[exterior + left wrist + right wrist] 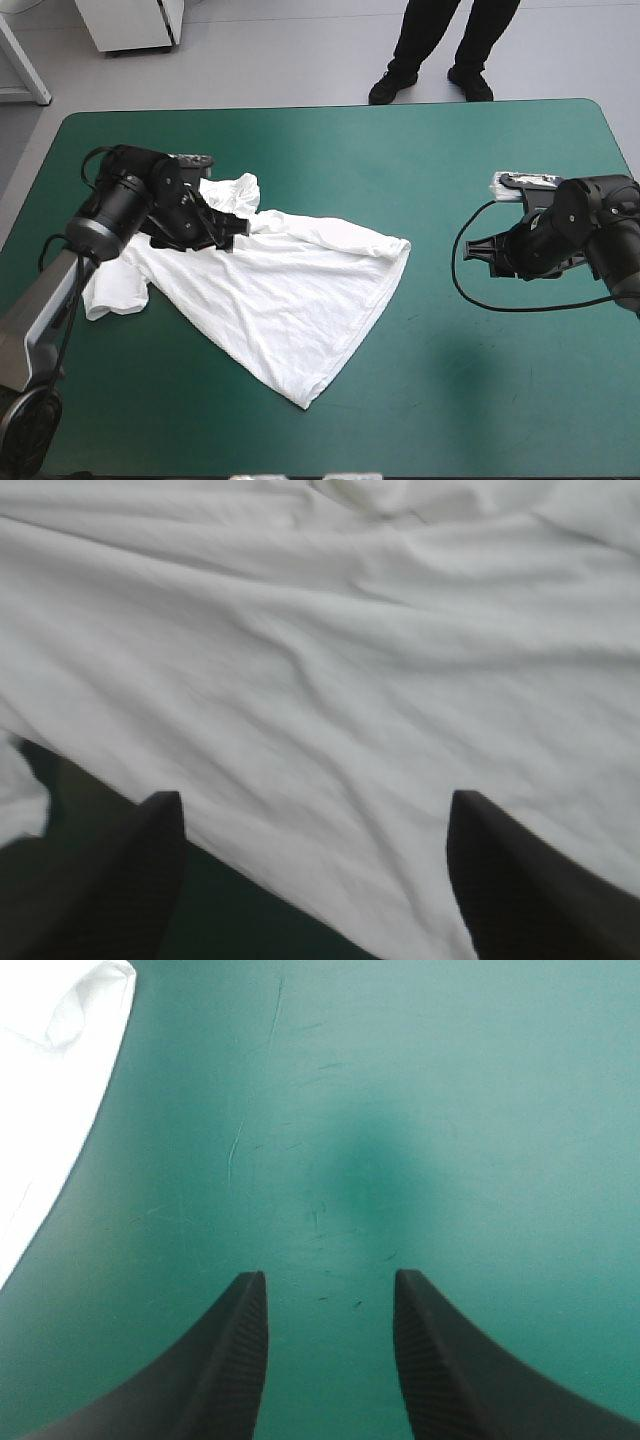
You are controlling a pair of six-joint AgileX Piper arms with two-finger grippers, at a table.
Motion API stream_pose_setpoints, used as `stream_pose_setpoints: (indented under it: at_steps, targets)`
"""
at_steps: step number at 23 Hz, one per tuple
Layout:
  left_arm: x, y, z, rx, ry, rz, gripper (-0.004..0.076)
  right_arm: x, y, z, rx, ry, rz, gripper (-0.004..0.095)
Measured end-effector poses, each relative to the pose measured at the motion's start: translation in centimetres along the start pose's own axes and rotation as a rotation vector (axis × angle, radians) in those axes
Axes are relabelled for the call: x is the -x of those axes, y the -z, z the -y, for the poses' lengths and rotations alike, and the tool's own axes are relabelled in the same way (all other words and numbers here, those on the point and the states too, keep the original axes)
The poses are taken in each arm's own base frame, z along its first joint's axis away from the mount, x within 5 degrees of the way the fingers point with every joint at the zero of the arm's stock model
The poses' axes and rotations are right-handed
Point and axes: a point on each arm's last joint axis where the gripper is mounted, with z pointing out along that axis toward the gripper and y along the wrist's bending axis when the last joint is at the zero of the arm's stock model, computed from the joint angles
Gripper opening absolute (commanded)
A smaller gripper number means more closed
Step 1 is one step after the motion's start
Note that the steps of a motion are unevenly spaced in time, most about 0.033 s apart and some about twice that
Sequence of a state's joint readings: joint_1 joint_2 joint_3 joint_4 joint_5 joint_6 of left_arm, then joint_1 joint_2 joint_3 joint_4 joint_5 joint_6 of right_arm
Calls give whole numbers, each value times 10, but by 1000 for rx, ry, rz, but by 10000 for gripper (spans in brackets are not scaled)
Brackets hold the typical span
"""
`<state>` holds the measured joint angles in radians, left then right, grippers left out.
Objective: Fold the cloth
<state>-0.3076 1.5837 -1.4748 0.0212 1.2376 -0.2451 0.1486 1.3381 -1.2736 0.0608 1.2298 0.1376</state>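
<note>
The T-shirt is lying rumpled, only half spread, on the left-middle of the bench. The left tool is hovering right over the cloth, fingers spread wide, pinching nothing. The right tool is only partly open, over bare teal-green cover well to the shirt's right. I'm guessing we're looking at the flatten-it-out stage, no fold made yet. The next move is calling for a pinch on an edge and a pull to smooth it.

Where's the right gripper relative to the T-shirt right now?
High view: the right gripper is partly open over bare cover near its right edge, apart from the T-shirt, which lies left of centre by the left gripper.
</note>
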Motion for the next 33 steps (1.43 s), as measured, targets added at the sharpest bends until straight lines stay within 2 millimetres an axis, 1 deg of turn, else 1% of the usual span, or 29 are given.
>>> stream_pose_setpoints:
  at_steps: [1,2,6,7,10,11,12,13,14,17,19,21,27,33]
  targets:
    - [-7,-1,9,-7,-11,-9,510,0,1,0,0,0,2,387]
    - [-18,-3,26,-20,-29,-20,510,-1,3,0,2,1,11,387]
    - [-39,-11,59,-43,-57,-50,510,-3,7,0,4,3,23,387]
    - [-48,-14,71,-45,-63,-70,510,-3,9,0,4,4,27,387]
    - [-65,-21,87,-41,-79,-110,510,-3,9,0,5,4,27,387]
    - [-79,-26,97,-35,-92,-140,510,-3,9,0,10,2,28,387]
    - [-84,-28,101,-32,-92,-151,510,-3,9,-1,15,0,29,387]
    - [-99,-31,112,-27,-109,-176,510,-3,9,-2,29,-4,32,387]
    - [-105,-33,117,-25,-121,-187,510,-3,9,-3,34,-6,34,387]
    - [-135,-33,139,-36,-187,-221,510,-2,9,-4,46,-9,38,386]
    - [-144,-31,147,-47,-207,-219,510,-2,9,-4,51,-11,40,386]
    - [-147,-33,149,-52,-207,-218,510,-2,9,-4,52,-11,40,387]
    - [-164,-55,143,-60,-178,-269,510,-2,9,-4,54,-11,44,377]
    - [-170,-71,146,-118,-188,-271,510,-1,9,-5,55,-10,59,360]
